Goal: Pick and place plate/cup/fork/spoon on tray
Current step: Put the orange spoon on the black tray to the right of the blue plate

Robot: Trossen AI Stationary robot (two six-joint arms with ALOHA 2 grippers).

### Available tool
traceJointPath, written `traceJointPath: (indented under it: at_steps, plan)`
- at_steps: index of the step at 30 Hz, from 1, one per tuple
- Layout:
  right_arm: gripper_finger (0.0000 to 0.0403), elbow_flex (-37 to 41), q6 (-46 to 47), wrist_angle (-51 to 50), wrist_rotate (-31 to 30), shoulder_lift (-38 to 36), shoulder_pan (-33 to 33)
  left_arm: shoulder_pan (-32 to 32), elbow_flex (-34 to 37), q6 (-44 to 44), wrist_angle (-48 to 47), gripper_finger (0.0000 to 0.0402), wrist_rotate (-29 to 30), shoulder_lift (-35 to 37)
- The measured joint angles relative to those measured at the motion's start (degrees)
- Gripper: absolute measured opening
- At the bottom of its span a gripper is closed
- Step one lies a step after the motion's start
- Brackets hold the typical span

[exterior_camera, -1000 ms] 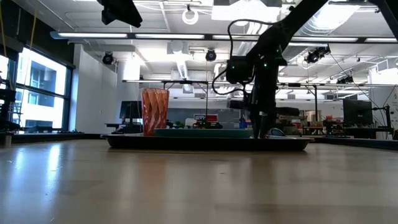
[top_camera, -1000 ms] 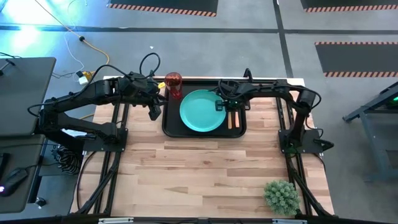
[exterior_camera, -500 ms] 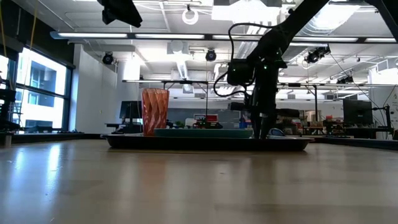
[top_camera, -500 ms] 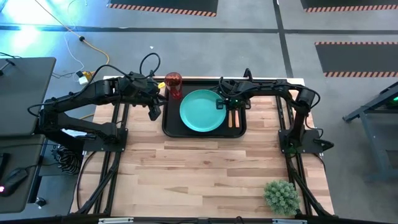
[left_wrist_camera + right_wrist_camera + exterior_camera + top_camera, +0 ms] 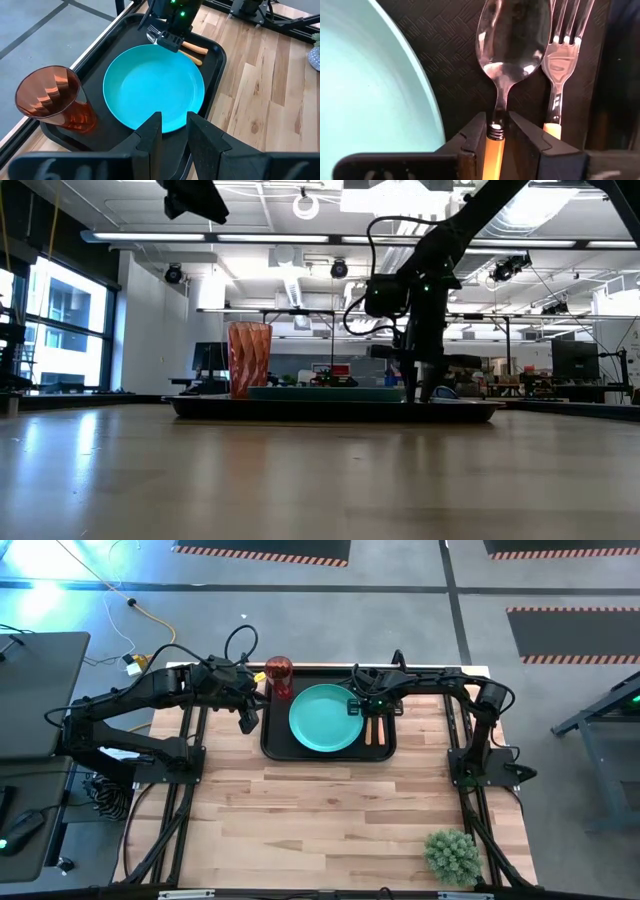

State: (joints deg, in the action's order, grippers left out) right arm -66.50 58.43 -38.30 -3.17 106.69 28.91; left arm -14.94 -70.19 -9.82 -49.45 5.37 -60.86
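The black tray (image 5: 272, 740) lies at the table's far middle. On it rest the turquoise plate (image 5: 323, 718), the red cup (image 5: 279, 675) upright at its far left corner, and the spoon (image 5: 514, 35) and fork (image 5: 563, 45) side by side at its right end. My right gripper (image 5: 497, 125) is down at the tray's right end (image 5: 420, 390), slightly open around the spoon. My left gripper (image 5: 174, 131) is open and empty, raised above the tray's left edge (image 5: 248, 720), and shows high up in the low view (image 5: 195, 198). My right gripper has the spoon's orange handle (image 5: 494, 147) loose between its two parted fingers, just behind the metal neck. The fingers come from above and stand on either side of the handle. The spoon lies flat on the tray floor, bowl up, next to the fork.
A small green plant (image 5: 452, 856) stands at the table's near right corner. Bare wooden table (image 5: 320, 820) lies on the near side of the tray. The plate's rim (image 5: 427, 100) is close beside the spoon.
My right arm has shifted slightly over the tray's right end and then kept still, its gripper staying low at the tray floor.
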Motion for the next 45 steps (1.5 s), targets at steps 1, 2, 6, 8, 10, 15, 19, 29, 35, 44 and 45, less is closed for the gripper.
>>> traceJointPath:
  at_steps: [1, 2, 6, 8, 10, 15, 19, 29, 35, 44, 45]
  plan:
    - [0.0072, 0.0, 0.01, 0.02, -0.01, -0.02, 0.0, 0.0, 0.0, 0.0, 0.0, 0.0079, 0.0, 0.0]
    - [0.0072, 0.0, -0.11, 0.02, -0.01, -0.01, 0.0, 0.0, 0.0, 0.0, 0.0, 0.0079, -0.02, 0.0]
    - [0.0073, -0.01, -0.46, 0.0, -0.01, 0.0, 0.0, 0.0, 0.0, 0.0, -0.01, 0.0079, -0.02, 0.0]
    - [0.0073, -0.02, -0.46, 0.0, -0.01, 0.0, 0.0, -0.01, 0.0, 0.0, 0.0, 0.0079, -0.04, 0.0]
    - [0.0073, -0.02, -0.56, 0.0, -0.01, -0.01, 0.0, 0.0, 0.0, 0.0, 0.0, 0.0079, -0.04, 0.0]
    - [0.0074, -0.02, -1.89, -0.37, -0.03, -0.02, -0.02, -0.02, 0.0, -0.02, 0.0, 0.0079, -0.05, 0.0]
    - [0.0074, -0.02, -2.01, -1.25, -0.28, -0.02, -0.04, -0.02, 0.0, -0.02, -0.01, 0.0079, -0.07, 0.0]
    - [0.0074, -0.35, -3.28, -1.09, -0.32, -0.02, -0.04, 0.0, 0.0, -0.55, 0.0, 0.0079, -0.09, 0.0]
    - [0.0074, -0.35, -3.31, -1.09, -0.16, -0.02, -0.04, -0.02, 0.0, -1.03, 0.0, 0.0079, -0.09, 0.0]
    - [0.0074, -0.35, -3.28, -1.18, 0.02, -0.3, -0.04, -0.02, 0.0, -1.05, 0.0, 0.0079, -0.09, 0.0]
    - [0.0074, -0.44, -3.3, -1.44, 0.18, -0.39, -0.04, -0.02, 0.0, -1.05, 0.0, 0.0079, -0.09, 0.0]
